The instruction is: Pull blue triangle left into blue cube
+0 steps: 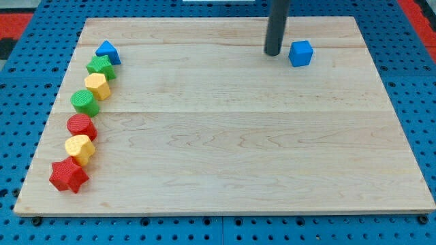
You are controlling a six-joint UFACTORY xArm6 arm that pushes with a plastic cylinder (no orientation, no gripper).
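Observation:
The blue triangle (107, 52) lies near the board's upper left, at the top of a curved row of blocks. The blue cube (300, 53) sits alone near the view's top, right of centre. My tip (272, 52) rests on the board just left of the blue cube, a small gap between them. The tip is far to the right of the blue triangle.
Below the blue triangle a row runs down the left side: a green block (101, 67), a yellow block (97, 86), a green cylinder (84, 102), a red block (82, 126), a yellow block (79, 148) and a red star (68, 175). The wooden board (225, 136) lies on a blue pegboard.

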